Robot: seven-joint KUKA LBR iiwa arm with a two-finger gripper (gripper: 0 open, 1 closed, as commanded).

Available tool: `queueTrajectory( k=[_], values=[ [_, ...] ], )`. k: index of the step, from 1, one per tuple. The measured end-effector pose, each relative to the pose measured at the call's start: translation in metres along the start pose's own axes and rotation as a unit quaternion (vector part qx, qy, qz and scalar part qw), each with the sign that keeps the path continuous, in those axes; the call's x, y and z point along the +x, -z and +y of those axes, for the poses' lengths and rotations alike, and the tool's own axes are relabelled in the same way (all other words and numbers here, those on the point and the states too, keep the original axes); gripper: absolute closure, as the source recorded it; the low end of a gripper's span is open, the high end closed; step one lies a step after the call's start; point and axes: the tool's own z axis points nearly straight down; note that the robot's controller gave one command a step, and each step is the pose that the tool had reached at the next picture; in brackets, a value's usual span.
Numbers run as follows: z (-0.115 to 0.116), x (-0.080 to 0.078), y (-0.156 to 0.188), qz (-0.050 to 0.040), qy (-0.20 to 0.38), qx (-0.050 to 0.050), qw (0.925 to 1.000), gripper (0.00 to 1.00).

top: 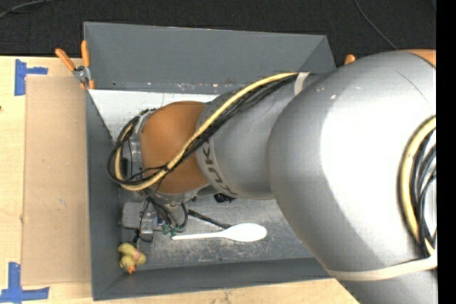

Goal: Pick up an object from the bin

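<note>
Reaching in over the right edge of the bin, the big silver robot arm (342, 153) covers pretty much the whole right side of it. It runs across toward the left wall and hides a good chunk of the floor.

Under it is the grey metal bin (206, 57), with sloped walls and a pale floor showing along the far edge and the near edge.

At the end of the arm there's the round orange wrist cover (171, 135), sitting over the left half of the bin and closer to the left wall than the middle. A bundle of black and yellow cables (214, 114) runs along the arm and loops round the cover's left side.

Below the cover the gripper (151, 221) hangs low over the floor near the near-left corner. It's a dark tangle of parts from up here, so I honestly can't tell whether it's open or closed, or whether anything is in it.

Closest thing to it is a white plastic spoon (228, 233) lying flat along the near edge. Its handle end is just beside the gripper and its bowl points toward the right edge.

Then there's a small lumpy yellow toy (130, 257) tucked right into the near-left corner, just beside the gripper on the near side. Can't make out what it actually is.

Last, a tiny dark object (224, 197) peeks out from under the arm, a little toward the far edge from the spoon.
</note>
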Motion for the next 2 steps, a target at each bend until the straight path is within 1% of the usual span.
queueTrajectory(
  k=[1,2],
  values=[
    [-0.014,0.000,-0.002,0.0008,-0.121,0.001,0.9926,0.00],
    [-0.001,-0.001,-0.001,0.0003,-0.016,0.002,0.9999,1.00]
  ],
)
